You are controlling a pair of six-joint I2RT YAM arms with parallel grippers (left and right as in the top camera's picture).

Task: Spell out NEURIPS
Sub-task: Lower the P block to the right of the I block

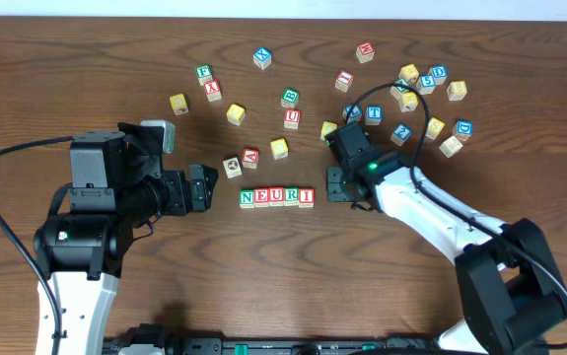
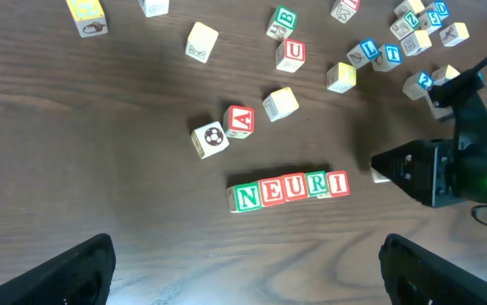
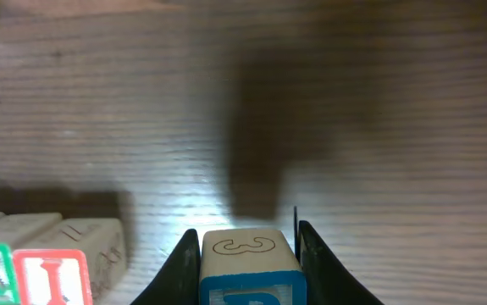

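Cube (image 3: 250, 273), blue-lettered, clamped in right tool (image 3: 247, 247) (near NEURI row (image 1: 277, 197)); left tool (image 2: 247, 250) gapes wide.

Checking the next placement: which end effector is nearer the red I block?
Right. The right end effector, holding a blue-lettered block, sits just beyond the I block; the left end effector is open past the N block.

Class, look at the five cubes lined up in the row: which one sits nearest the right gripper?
The red I cube, at the right end of the row; the other four cubes sit farther left, away from the right gripper.
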